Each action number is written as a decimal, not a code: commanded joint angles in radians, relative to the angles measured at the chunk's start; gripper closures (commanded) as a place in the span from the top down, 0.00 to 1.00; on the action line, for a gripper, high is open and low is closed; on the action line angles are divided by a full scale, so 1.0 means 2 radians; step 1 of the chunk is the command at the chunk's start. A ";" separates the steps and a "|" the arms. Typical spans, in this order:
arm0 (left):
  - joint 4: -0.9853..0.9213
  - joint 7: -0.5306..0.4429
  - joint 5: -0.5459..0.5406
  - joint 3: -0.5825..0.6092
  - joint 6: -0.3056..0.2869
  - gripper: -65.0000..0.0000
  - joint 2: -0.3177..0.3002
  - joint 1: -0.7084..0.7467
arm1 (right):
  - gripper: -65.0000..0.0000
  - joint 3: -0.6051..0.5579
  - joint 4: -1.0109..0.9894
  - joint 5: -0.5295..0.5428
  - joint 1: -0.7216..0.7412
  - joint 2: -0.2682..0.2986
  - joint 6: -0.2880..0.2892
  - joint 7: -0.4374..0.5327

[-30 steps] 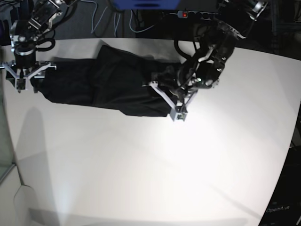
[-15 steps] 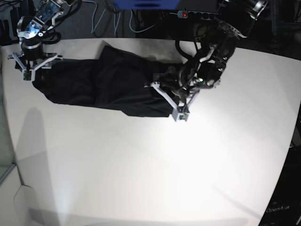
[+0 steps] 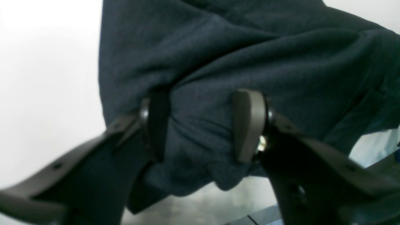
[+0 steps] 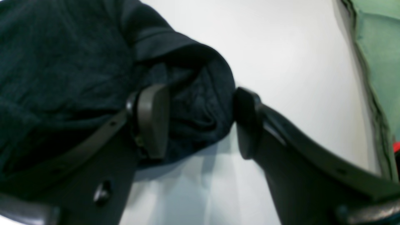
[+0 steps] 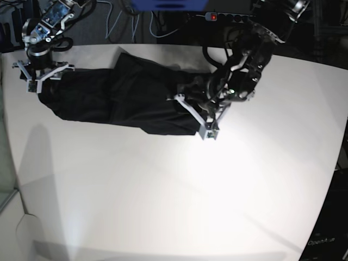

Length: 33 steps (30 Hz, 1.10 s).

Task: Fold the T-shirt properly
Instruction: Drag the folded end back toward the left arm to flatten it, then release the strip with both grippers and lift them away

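Observation:
The black T-shirt lies stretched in a long, partly folded band across the back of the white table. My left gripper is at its right end, open. In the left wrist view the left gripper straddles a fold of the T-shirt, and the pads do not pinch it. My right gripper is at the shirt's left end, open. In the right wrist view the right gripper has the bunched end of the T-shirt between its pads.
A power strip with a red light and loose cables lie behind the table's back edge. A green surface borders the table by the right gripper. The table's left edge runs close to my right arm.
My right gripper has moved back and slightly right, onto the shirt's left end. The left gripper and the shirt have hardly moved.

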 commanded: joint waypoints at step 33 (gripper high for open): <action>0.117 0.039 0.017 -0.013 0.023 0.51 0.004 -0.029 | 0.63 -0.115 0.128 0.017 -0.077 0.003 -0.002 -0.003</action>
